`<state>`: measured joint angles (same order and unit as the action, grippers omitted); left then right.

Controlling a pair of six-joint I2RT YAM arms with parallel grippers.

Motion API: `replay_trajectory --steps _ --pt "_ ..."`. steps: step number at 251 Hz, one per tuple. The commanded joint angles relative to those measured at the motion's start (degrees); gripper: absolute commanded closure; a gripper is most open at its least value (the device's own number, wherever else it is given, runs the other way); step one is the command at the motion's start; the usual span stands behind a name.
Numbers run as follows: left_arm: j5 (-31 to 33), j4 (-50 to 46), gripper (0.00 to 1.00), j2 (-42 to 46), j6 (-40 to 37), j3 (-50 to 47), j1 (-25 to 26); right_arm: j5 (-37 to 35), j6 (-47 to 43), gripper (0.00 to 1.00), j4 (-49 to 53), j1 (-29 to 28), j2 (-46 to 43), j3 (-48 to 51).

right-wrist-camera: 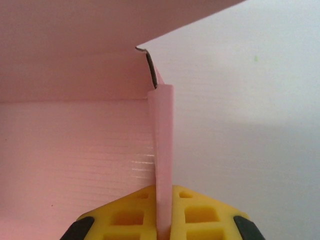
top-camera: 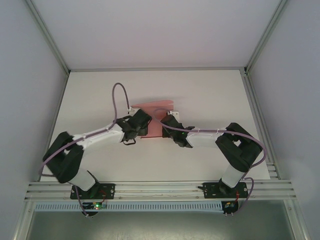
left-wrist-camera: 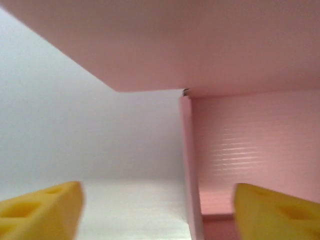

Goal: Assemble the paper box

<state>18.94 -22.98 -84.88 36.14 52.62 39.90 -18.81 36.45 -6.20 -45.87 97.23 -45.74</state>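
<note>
Yellow-fingered, your right end effector [right-wrist-camera: 162, 220] is clamped tight on an upright wall of the pink thin-card box [right-wrist-camera: 75, 150]; your left end effector [left-wrist-camera: 160, 215] stands spread wide astride another wall, gripping nothing. Beyond them, the box rests midway across the white tabletop [top-camera: 215, 95].

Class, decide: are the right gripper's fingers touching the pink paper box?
Touching. The right wrist view shows the yellow right fingers shut on an upright wall of the paper box, with the card pinched between them.
</note>
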Motion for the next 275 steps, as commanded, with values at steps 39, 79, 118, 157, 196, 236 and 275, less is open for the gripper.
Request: replay_trajectory --steps 39,79,118,157,196,236,275 --pt "-5.7 3.8 0.0 13.5 -3.7 -5.9 -4.8 -1.1 1.8 0.56 3.3 -0.3 -2.5 -1.9" --pt "-13.2 7.2 0.0 19.0 -6.7 -9.5 -11.9 -2.7 1.6 0.38 6.9 0.6 -5.3 -3.2" --pt "-23.9 11.2 0.0 21.6 -13.3 -11.1 -17.8 -1.9 -2.9 0.22 7.1 2.9 -10.8 -2.0" --pt "-34.0 14.7 0.0 17.3 -19.6 -10.2 -24.4 12.6 -17.0 0.16 5.5 10.9 -14.0 -1.7" --pt "-39.7 16.7 0.0 11.0 -19.2 -8.7 -27.9 29.0 -19.3 0.3 8.5 15.8 -10.4 -3.6" --pt "-41.9 18.7 0.0 10.2 -14.6 -12.2 -26.5 16.0 -17.0 0.3 13.7 6.2 -5.6 -6.3" --pt "-40.9 19.7 0.0 11.4 -12.6 -15.8 -25.0 7.5 -12.6 0.33 15.1 4.6 -2.5 -7.3"
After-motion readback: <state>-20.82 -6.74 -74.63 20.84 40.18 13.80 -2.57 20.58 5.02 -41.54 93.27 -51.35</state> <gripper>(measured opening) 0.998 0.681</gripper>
